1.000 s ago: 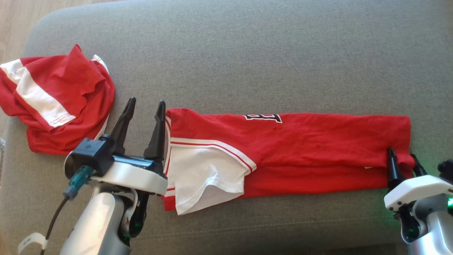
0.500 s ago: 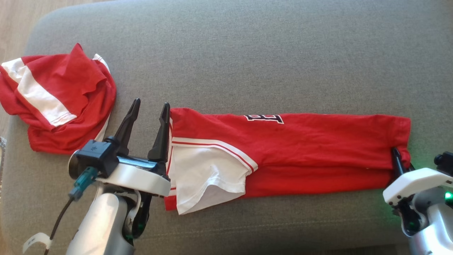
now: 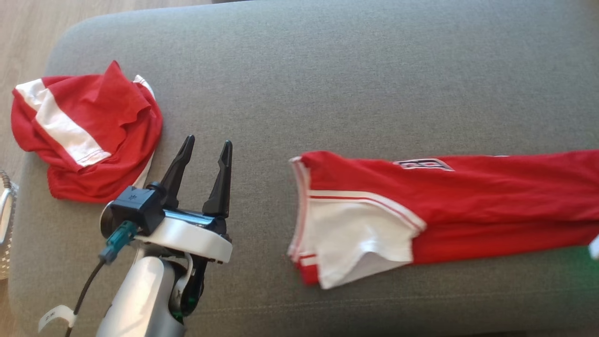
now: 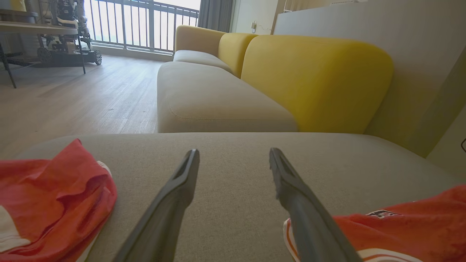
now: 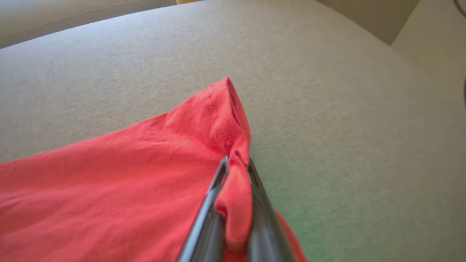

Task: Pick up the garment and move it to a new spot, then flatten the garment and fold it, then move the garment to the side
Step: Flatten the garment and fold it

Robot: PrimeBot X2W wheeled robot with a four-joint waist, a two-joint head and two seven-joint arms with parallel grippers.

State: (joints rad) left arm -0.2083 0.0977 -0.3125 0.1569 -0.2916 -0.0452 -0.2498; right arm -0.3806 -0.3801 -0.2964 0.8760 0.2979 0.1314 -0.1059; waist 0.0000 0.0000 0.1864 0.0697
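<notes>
The folded garment [image 3: 444,206], red with a white sleeve and black lettering, lies as a long strip on the grey cushion [image 3: 327,84], running off the right edge of the head view. My right gripper [image 5: 236,162] is shut on the garment's [image 5: 127,174] red edge, a fold of cloth pinched between its fingers. My left gripper [image 3: 205,146] stands open over bare cushion, well left of the garment's white-trimmed end. In the left wrist view the open left gripper [image 4: 234,153] points across the cushion [image 4: 233,145], with the garment [image 4: 407,225] at the lower right.
A second red and white garment [image 3: 89,135] lies crumpled at the cushion's left end, close to my left gripper, also seen as the crumpled garment [image 4: 51,196] at lower left. Wood floor [image 3: 23,42] lies beyond the cushion's left edge. A yellow-backed sofa [image 4: 276,76] stands behind.
My right gripper has shut on the garment's right end and dragged it to the right, away from my left gripper. The left gripper stays open, nearly in place. The camera shifted slightly.
</notes>
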